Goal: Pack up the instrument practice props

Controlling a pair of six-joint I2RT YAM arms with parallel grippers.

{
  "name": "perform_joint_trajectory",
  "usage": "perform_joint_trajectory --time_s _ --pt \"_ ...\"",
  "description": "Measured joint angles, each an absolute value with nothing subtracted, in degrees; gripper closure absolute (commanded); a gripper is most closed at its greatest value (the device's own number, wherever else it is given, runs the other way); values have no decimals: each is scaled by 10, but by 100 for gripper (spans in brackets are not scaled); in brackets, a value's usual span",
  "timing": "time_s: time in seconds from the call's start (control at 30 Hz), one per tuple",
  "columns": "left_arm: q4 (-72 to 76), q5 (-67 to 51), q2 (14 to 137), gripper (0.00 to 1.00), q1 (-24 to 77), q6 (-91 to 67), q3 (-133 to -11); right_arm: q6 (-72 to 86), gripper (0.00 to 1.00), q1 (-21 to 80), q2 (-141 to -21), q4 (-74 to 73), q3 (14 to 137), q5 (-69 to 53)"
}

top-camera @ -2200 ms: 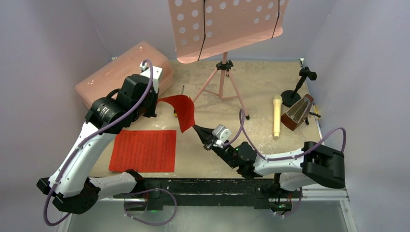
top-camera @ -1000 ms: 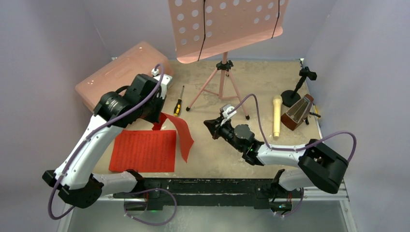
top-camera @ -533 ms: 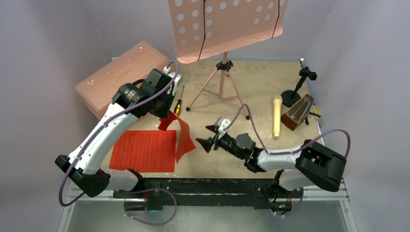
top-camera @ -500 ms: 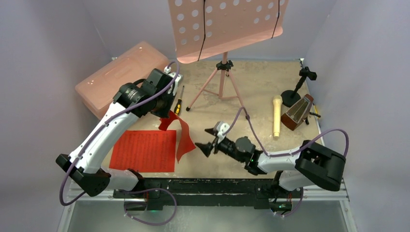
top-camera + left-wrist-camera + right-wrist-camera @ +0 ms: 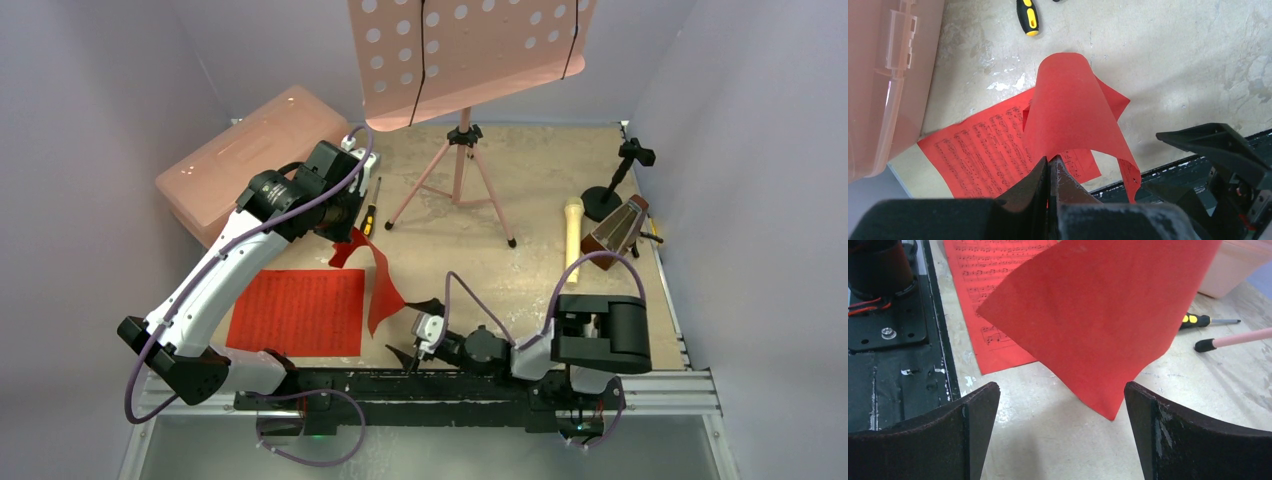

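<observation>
Tightly, left pincer (image 5: 1050, 162) nips red page (image 5: 1073, 110), half-hiding flat sheet (image 5: 978, 150); right pincer (image 5: 1060, 402) gapes empty.

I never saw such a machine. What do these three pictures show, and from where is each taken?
Two robot arms stand at the near edge of a table. The wide picture comes from a fixed camera above; the other two from cameras on the wrists. The left arm has its jaws shut on a curled red page. The right arm has open, empty jaws. On it lie a second red page, a screwdriver, a cream microphone and a brown metronome; a pink music stand and pink box stand behind.
</observation>
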State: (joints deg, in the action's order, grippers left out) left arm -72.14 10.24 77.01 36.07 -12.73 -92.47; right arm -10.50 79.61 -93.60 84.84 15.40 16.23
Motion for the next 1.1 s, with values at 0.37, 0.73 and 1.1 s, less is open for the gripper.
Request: perform_joint_trajectory --time_s 0.37,0.73,1.1 --pt "-718 94 770 100 361 -128 -925 -179 2 848 -1050 872 262 264" --pt "-717 91 766 100 361 -128 -925 -251 18 859 -1130 870 325 413" --pt "-713 90 756 100 361 -127 -925 -266 72 859 -1132 872 336 458"
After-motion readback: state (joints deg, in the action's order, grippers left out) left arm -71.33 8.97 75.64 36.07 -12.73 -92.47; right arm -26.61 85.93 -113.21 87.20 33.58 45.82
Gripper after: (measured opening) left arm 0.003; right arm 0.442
